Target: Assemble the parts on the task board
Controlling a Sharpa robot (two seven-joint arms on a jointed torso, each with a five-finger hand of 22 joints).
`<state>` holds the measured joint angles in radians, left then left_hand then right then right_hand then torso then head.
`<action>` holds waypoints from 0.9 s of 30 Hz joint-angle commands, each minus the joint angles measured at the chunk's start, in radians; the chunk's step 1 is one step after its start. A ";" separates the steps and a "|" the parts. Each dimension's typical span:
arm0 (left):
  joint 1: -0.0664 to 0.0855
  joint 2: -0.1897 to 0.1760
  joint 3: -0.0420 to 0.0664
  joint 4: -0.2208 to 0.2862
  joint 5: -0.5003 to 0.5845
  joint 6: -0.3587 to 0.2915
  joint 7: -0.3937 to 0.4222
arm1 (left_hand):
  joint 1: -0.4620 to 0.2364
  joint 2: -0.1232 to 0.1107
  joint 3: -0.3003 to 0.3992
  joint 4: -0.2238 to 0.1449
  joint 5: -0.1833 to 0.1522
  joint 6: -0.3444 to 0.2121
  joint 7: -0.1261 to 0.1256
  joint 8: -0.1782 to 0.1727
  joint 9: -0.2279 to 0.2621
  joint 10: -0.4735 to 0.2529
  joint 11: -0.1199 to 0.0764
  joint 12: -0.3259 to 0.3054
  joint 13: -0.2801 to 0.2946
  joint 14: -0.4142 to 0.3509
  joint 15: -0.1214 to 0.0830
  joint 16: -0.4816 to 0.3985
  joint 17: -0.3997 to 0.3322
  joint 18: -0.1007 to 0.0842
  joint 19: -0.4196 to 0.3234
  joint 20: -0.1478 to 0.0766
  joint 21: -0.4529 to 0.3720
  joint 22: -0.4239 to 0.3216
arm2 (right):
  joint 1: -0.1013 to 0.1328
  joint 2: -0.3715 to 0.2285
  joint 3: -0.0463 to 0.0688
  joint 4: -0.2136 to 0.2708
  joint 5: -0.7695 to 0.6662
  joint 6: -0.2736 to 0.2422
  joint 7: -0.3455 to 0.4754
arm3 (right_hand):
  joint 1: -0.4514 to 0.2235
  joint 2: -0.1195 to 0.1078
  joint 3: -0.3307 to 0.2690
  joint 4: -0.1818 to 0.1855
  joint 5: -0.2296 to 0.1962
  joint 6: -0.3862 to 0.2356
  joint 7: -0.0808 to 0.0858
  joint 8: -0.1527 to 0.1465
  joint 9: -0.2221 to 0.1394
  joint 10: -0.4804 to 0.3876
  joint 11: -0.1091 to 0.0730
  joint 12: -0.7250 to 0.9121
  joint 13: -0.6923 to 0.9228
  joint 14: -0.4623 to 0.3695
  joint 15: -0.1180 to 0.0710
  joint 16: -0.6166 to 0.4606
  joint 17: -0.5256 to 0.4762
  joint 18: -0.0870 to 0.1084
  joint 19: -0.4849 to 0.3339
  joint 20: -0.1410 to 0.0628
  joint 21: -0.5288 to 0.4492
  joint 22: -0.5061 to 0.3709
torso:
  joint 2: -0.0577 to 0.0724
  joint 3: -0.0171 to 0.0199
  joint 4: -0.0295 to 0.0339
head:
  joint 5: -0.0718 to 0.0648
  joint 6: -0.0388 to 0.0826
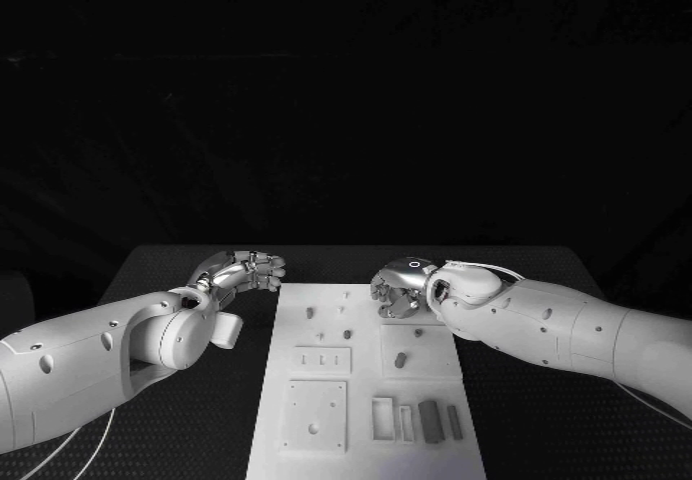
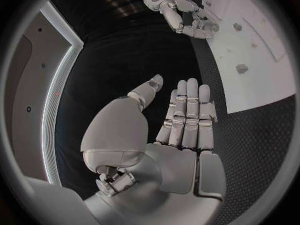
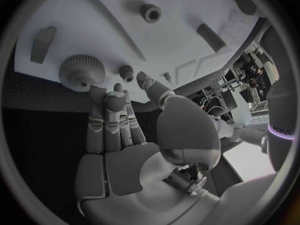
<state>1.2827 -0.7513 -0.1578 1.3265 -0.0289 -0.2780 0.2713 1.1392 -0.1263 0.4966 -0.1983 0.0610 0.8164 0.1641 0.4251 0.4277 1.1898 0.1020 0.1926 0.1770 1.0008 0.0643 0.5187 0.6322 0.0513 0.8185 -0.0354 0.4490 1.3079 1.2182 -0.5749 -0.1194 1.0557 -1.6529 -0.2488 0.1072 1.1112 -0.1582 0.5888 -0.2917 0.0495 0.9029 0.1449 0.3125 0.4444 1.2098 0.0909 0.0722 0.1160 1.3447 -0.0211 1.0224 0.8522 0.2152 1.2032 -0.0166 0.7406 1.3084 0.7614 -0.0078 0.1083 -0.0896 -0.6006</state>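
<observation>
Right hand point(image 1: 401, 290) is empty, fingers apart, down at the task board point(image 1: 361, 440) near the large gear point(image 3: 82, 72). Left hand point(image 1: 242, 272) at 9 o'clock, open. Gear looks rigid, light; best gripped by its toothed rim.

The scene is dim, with black surroundings, and light falls mainly on the white task board point(image 1: 361, 380), which stands out brightly against the dark table point(image 1: 173, 420). Both wrist pictures are fisheye circles in dark frames, where straight edges bend toward the rim. Small parts on the board look hard.
</observation>
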 commanded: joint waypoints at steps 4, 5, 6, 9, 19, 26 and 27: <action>0.000 0.002 0.001 0.001 0.002 0.018 0.008 | -0.012 0.001 0.002 -0.005 -0.003 -0.008 0.001 -0.007 0.001 -0.007 -0.001 -0.006 -0.001 0.007 0.002 0.007 -0.001 0.002 0.003 0.001 0.005 0.020 | -0.001 -0.004 -0.001 0.011 -0.063 -0.004 -0.017 | 0.000 -0.020 0.018 0.001 0.001 0.004 0.000 -0.006 -0.004 -0.002 0.005 -0.006 -0.004 -0.008 0.004 0.012 -0.005 0.047 -0.008 -0.001 0.012 0.023 | 0.006 0.0011 0.0001 | 0.002 0.003; 0.000 0.002 0.001 0.000 0.002 0.018 0.008 | -0.013 0.001 0.002 -0.005 -0.003 -0.008 0.001 -0.007 0.001 -0.007 -0.001 -0.006 -0.001 0.007 0.002 0.007 -0.001 0.002 0.003 0.001 0.005 0.020 | -0.001 -0.005 -0.001 0.012 -0.063 -0.004 -0.018 | 0.000 -0.020 0.019 0.001 0.001 0.004 0.000 -0.007 -0.004 -0.003 0.005 -0.006 -0.004 -0.008 0.004 0.013 -0.005 0.047 -0.008 -0.001 0.013 0.023 | 0.007 0.0012 0.0002 | 0.002 0.003; 0.000 0.002 0.001 0.000 0.002 0.018 0.008 | -0.013 0.000 0.002 -0.005 -0.003 -0.008 0.001 -0.007 0.001 -0.007 -0.001 -0.006 -0.001 0.007 0.002 0.007 -0.001 0.002 0.003 0.001 0.005 0.020 | -0.001 -0.006 -0.002 0.012 -0.065 -0.001 -0.018 | 0.000 -0.021 0.021 0.001 0.001 0.004 0.000 -0.007 -0.005 -0.003 0.006 -0.006 -0.005 -0.008 0.004 0.014 -0.006 0.047 -0.008 -0.001 0.014 0.023 | 0.007 0.0011 0.0004 | 0.002 0.003; 0.001 0.001 0.001 0.000 0.002 0.019 0.007 | -0.013 0.000 0.002 -0.005 -0.003 -0.008 0.001 -0.008 0.001 -0.008 -0.001 -0.007 -0.001 0.006 0.002 0.007 -0.001 0.002 0.003 0.001 0.006 0.020 | -0.002 -0.009 -0.002 0.012 -0.066 0.006 -0.016 | 0.000 -0.022 0.025 0.001 0.002 0.004 -0.001 -0.007 -0.006 -0.005 0.006 -0.006 -0.006 -0.008 0.005 0.016 -0.007 0.047 -0.009 -0.002 0.016 0.023 | 0.008 0.0010 -0.0002 | 0.001 0.005; 0.001 0.003 0.001 -0.003 0.004 0.021 0.004 | -0.015 0.000 0.003 -0.004 -0.003 -0.008 0.001 -0.008 0.002 -0.008 -0.001 -0.008 -0.001 0.006 0.002 0.007 -0.002 0.002 0.003 0.001 0.006 0.020 | -0.010 -0.007 -0.004 0.014 -0.070 0.022 -0.013 | 0.004 -0.011 0.052 0.002 0.000 0.016 -0.005 -0.001 -0.006 0.006 0.003 -0.001 -0.006 -0.009 0.002 0.028 -0.012 0.047 -0.008 -0.002 0.029 0.022 | 0.012 0.0010 -0.0001 | 0.001 0.004; 0.000 0.003 0.001 -0.003 0.006 0.020 0.004 | -0.017 0.000 0.003 -0.004 -0.003 -0.008 0.001 -0.009 0.002 -0.008 -0.001 -0.009 -0.001 0.006 0.002 0.008 -0.002 0.002 0.003 0.001 0.006 0.020 | -0.015 -0.001 -0.005 0.010 -0.072 0.028 -0.013 | -0.001 -0.002 0.085 0.004 -0.001 0.026 -0.008 0.006 -0.004 0.020 -0.001 0.002 -0.004 -0.012 -0.002 0.038 -0.016 0.047 -0.009 -0.003 0.040 0.021 | 0.014 0.0006 0.0012 | 0.001 0.003; 0.000 0.003 0.001 -0.004 0.006 0.021 0.004 | -0.018 0.001 0.003 -0.004 -0.003 -0.008 0.001 -0.009 0.002 -0.008 -0.001 -0.009 -0.001 0.006 0.002 0.008 -0.002 0.002 0.003 0.001 0.006 0.020 | -0.016 0.002 -0.005 0.009 -0.075 0.028 -0.014 | -0.003 0.001 0.090 0.004 -0.001 0.029 -0.008 0.007 -0.004 0.023 -0.002 0.003 -0.004 -0.012 -0.003 0.039 -0.017 0.047 -0.009 -0.003 0.041 0.021 | 0.015 0.0008 0.0012 | 0.001 0.003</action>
<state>1.2828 -0.7496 -0.1578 1.3208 -0.0280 -0.2735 0.2687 1.1314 -0.1264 0.4966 -0.1983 0.0610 0.8164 0.1641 0.4213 0.4287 1.1900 0.1019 0.1889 0.1771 1.0008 0.0643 0.5227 0.6315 0.0461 0.8185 -0.0354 0.4490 1.3076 1.2102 -0.5778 -0.1201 1.0653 -1.7082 -0.2486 0.0942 1.1076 -0.1649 0.6753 -0.2874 0.0496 0.9243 0.1365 0.3161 0.4396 1.2260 0.0893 0.0739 0.1135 1.3367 -0.0229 1.0571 0.8359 0.2135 1.1979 -0.0176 0.7761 1.3081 0.7743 -0.0069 0.1090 -0.0898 -0.5962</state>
